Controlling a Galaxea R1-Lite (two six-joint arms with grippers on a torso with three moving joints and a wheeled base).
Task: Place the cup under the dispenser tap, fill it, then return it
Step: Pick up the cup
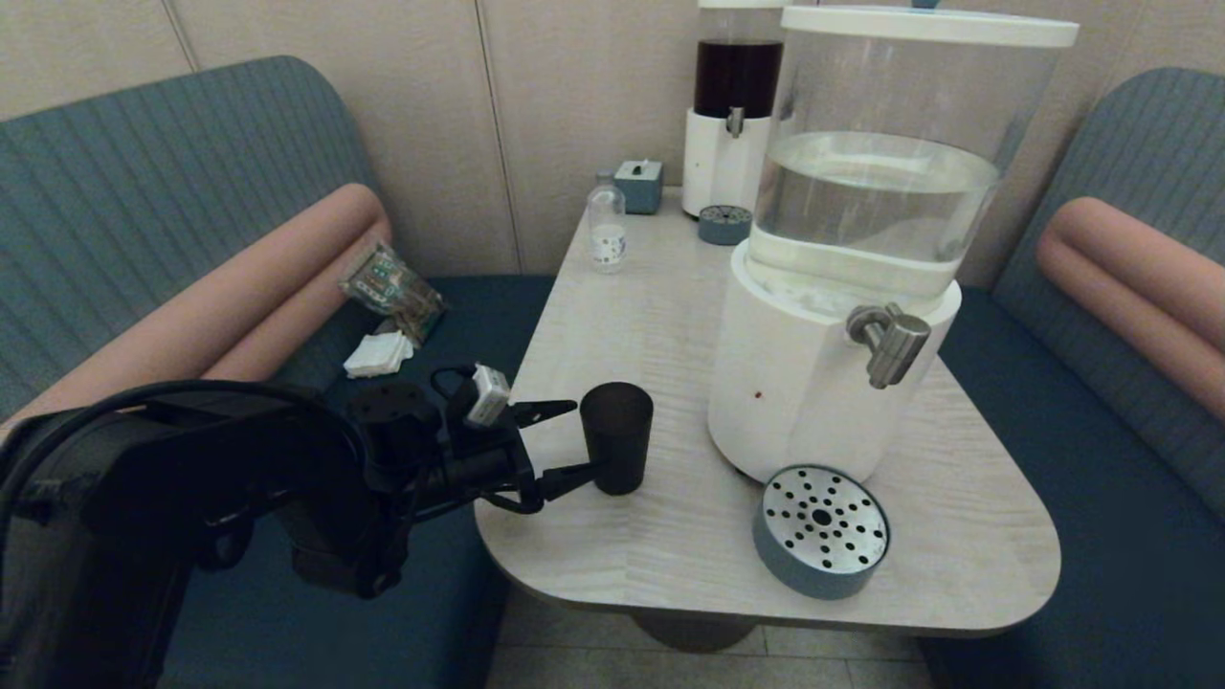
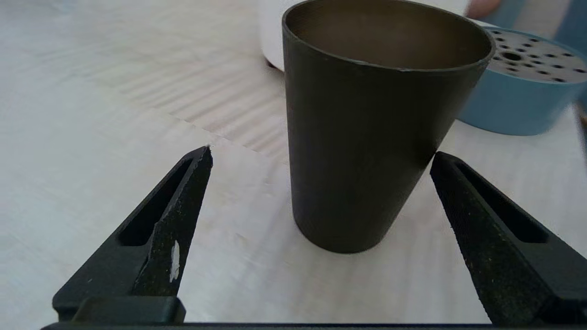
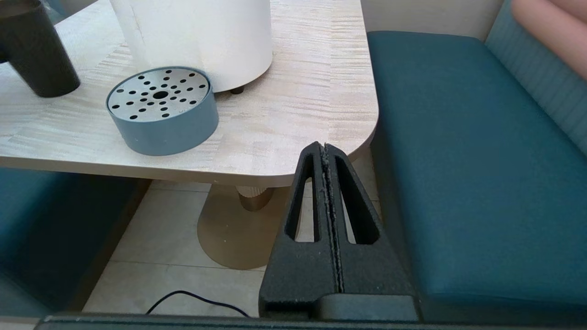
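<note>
The dark tapered cup (image 1: 617, 435) (image 2: 367, 137) (image 3: 36, 55) stands upright and empty on the table's left front part, left of the large white-based dispenser (image 1: 804, 392). Its steel tap (image 1: 890, 344) juts out over the table, with the round perforated drip tray (image 1: 821, 531) (image 3: 160, 110) slightly left of it below. My left gripper (image 1: 581, 438) (image 2: 321, 153) is open and level with the cup, its tips on either side of the cup's near wall. One tip looks very close to the cup's side. My right gripper (image 3: 324, 146) is shut and empty, held back in front of the table.
At the back stand a small clear bottle (image 1: 607, 225), a teal box (image 1: 639, 185), a narrower dispenser with dark liquid (image 1: 735, 105) and its small drip tray (image 1: 724, 224). A packet (image 1: 390, 282) and napkins (image 1: 378, 354) lie on the left bench. Teal bench seat (image 3: 458, 137) flanks the table.
</note>
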